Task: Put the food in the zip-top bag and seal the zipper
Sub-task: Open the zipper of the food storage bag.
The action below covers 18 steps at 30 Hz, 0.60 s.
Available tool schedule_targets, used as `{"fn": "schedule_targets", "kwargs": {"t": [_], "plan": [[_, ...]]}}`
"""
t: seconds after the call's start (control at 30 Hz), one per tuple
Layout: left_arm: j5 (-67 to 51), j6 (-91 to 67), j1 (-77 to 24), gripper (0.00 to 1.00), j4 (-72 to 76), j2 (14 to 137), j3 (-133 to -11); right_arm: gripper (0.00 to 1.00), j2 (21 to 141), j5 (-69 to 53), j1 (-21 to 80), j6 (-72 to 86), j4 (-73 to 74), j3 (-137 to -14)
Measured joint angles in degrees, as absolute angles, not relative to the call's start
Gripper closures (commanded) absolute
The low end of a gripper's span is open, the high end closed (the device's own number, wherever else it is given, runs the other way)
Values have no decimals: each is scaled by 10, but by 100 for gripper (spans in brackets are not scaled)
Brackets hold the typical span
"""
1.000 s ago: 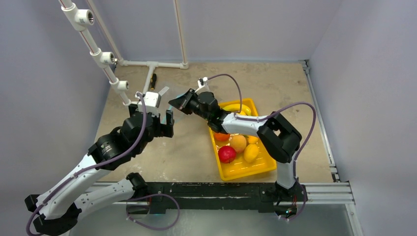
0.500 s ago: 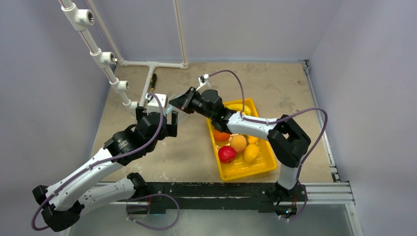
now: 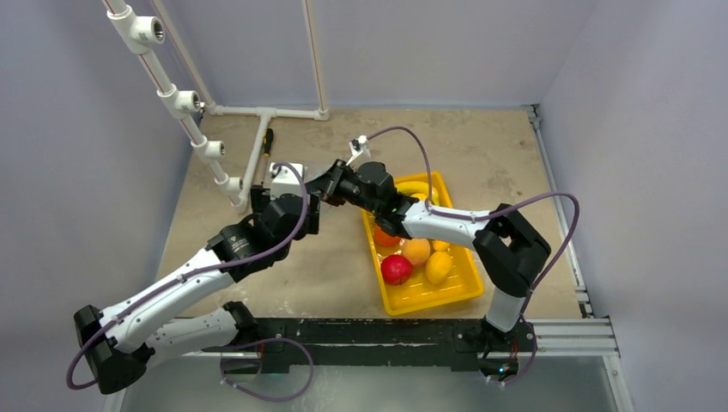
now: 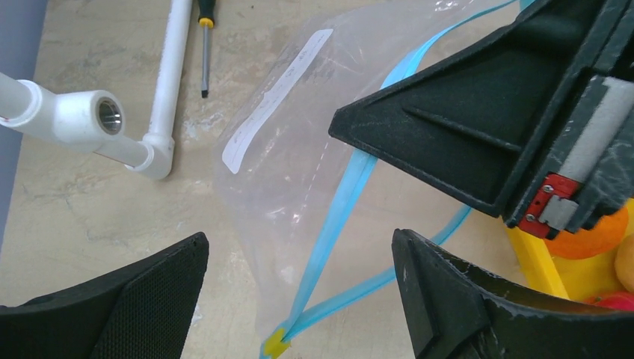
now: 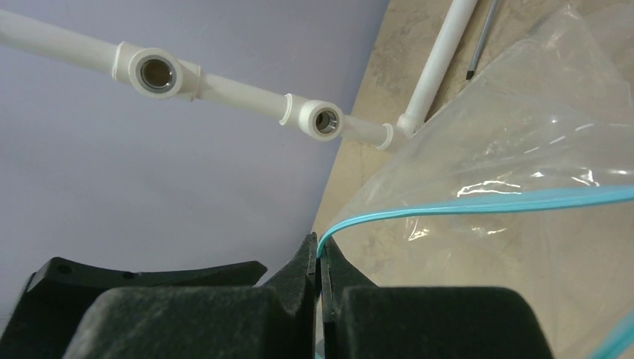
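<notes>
From above, the right gripper (image 3: 324, 184) is clenched at frame centre, just beside the left gripper (image 3: 302, 210). The food (image 3: 416, 251) lies in the yellow tray (image 3: 429, 296), right of centre.

The left wrist view shows the left fingers (image 4: 149, 299) spread wide and holding nothing. The zip-top bag (image 4: 299, 149) hangs between them, and its zipper (image 4: 344, 202) runs from bottom centre to upper right, its two strips parted.

In the right wrist view, the right fingers are pinched on the zipper at bottom centre. The strip then curves level to the right edge.
</notes>
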State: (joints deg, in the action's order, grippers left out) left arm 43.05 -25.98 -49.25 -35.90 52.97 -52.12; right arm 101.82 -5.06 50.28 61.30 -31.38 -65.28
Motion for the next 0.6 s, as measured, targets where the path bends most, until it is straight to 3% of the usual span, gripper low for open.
{"fn": "schedule_targets", "kwargs": {"t": [0.37,0.6], "plan": [[438,-260,-493,15,-326,584,-502,100,979,-64,502,588,-309,-644],[446,-258,-493,31,-318,608,-503,100,968,-77,498,580,-308,-624]]}}
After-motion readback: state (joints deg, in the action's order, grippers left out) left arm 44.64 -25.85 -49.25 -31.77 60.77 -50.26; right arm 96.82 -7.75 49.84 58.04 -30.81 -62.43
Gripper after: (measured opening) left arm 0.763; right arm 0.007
